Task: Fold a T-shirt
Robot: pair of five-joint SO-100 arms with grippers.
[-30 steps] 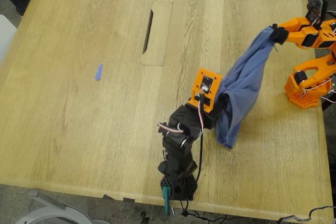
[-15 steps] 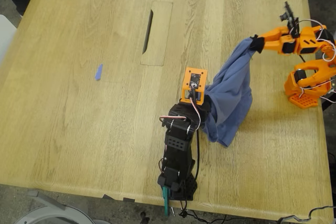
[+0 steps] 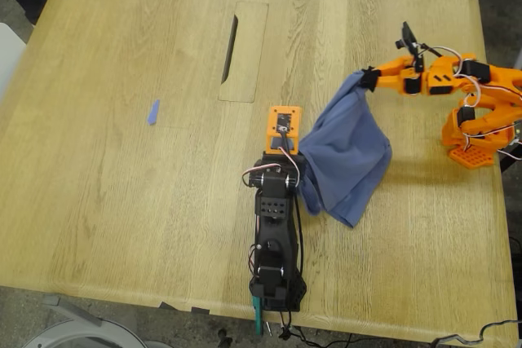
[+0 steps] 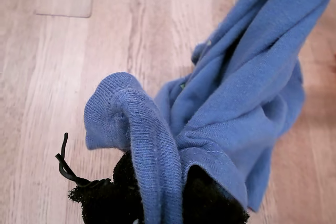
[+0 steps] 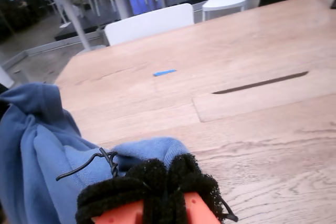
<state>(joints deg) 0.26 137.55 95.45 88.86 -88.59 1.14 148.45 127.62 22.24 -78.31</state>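
The slate-blue T-shirt [image 3: 347, 152] hangs bunched between my two grippers over the table's right half in the exterior view; its print is hidden. My first gripper [image 3: 305, 165], on the black arm, is shut on one edge of the shirt; the first wrist view shows ribbed hem [image 4: 142, 129] wrapped over the black jaws of my first gripper [image 4: 157, 195]. My second gripper [image 3: 364, 79], on the orange arm, is shut on the shirt's upper corner. The second wrist view shows my second gripper [image 5: 168, 174] with shirt cloth [image 5: 37, 156] beside it.
A tiny blue strip [image 3: 153, 112] lies on the wooden table [image 3: 122, 185] toward the exterior view's left, also in the second wrist view [image 5: 165, 72]. A cable slot [image 3: 230, 48] sits in an inset panel. The orange arm's base [image 3: 477, 132] stands near the right edge. White chairs [image 5: 149, 22] stand beyond the table.
Both grippers have moved toward the exterior view's left with the shirt. The orange arm has stretched out and the shirt now hangs wider between them.
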